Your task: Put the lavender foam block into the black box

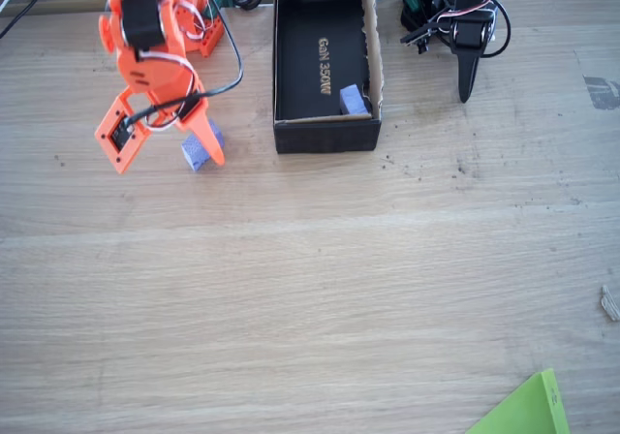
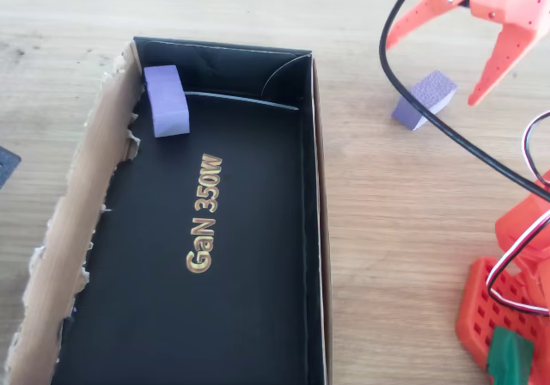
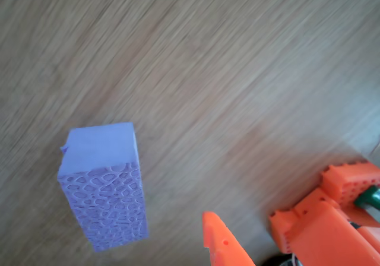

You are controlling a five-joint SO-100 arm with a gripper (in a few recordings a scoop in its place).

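The orange arm's end effector (image 2: 460,45) hangs over the wooden surface (image 1: 310,289) with its two fingers spread apart, holding nothing, and the lavender foam block (image 2: 424,99) lies on the wood just below and between them, a little to the left of the black box (image 2: 316,230) in the fixed view and right of it in the overhead view. From the wrist view the block (image 3: 107,186) sits off to one side of the one orange fingertip (image 3: 221,242) that shows, so to my eye the line-up is not square yet; if the fingers close like this, one could catch a corner and flick the light foam away, or tip it over. Foam is also squashy, so a hard pinch might make it spring out on the lift. A black cable (image 2: 430,119) loops right past the block in the overhead view, and it could snag or nudge the block as the arm moves. Inside the box a second lavender block (image 2: 166,100) already rests in a corner against the torn brown edge (image 2: 90,196). A low carry could clip the box's wall and knock the block loose.
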